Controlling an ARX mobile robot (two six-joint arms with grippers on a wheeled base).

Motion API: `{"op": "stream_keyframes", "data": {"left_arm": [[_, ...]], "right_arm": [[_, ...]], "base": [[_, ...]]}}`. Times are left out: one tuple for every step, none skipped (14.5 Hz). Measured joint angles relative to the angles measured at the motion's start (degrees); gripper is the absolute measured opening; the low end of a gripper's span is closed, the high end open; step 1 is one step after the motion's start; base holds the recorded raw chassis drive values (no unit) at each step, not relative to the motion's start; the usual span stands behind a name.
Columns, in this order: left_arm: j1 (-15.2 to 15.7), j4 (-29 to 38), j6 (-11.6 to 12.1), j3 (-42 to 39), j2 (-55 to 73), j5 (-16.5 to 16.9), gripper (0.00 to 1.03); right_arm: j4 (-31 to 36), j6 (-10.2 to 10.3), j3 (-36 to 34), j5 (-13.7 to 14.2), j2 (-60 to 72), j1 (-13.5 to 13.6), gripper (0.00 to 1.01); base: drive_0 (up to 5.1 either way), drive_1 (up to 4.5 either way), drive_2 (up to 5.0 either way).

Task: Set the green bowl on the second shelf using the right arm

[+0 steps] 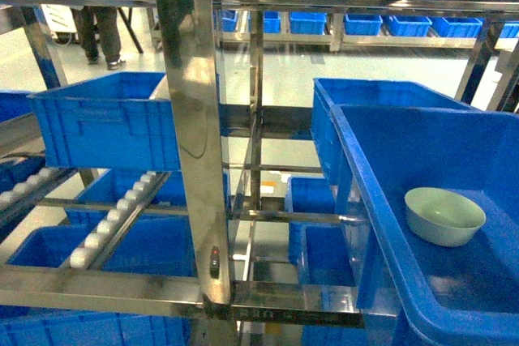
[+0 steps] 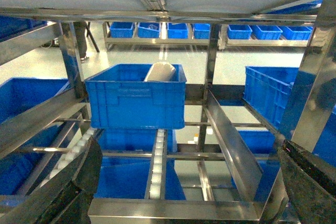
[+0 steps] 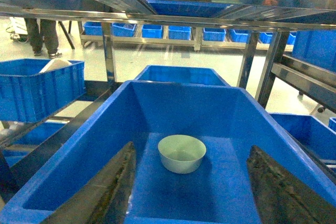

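The pale green bowl (image 1: 444,215) stands upright on the floor of a large blue crate (image 1: 381,200) at the right of the steel rack. In the right wrist view the bowl (image 3: 181,153) lies a little ahead of my right gripper (image 3: 194,192), which is open, its dark fingers (image 3: 113,190) wide apart over the crate floor and touching nothing. The shelf tier with white roller rails (image 1: 113,216) stretches to the left. My left gripper (image 2: 184,203) is open and empty in front of that tier's front bar (image 2: 173,211). Neither gripper shows in the head view.
A second blue crate (image 1: 109,127) with a white object (image 2: 160,72) inside sits further back on the rollers. A thick steel upright (image 1: 195,135) splits the rack. More blue crates (image 1: 154,257) fill the lower tier. A person (image 1: 101,30) stands at the far left.
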Motion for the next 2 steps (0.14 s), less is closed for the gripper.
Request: {"op": "stream_keyframes", "data": {"left_arm": [[0.0, 0.0, 0.0, 0.0, 0.0, 0.0, 0.98], [0.0, 0.0, 0.0, 0.0, 0.0, 0.0, 0.98]], "right_arm": [[0.0, 0.0, 0.0, 0.0, 0.0, 0.0, 0.77], [0.0, 0.0, 0.0, 0.0, 0.0, 0.0, 0.86]], "base": [[0.0, 0.00, 0.0], [0.0, 0.00, 0.0]]}}
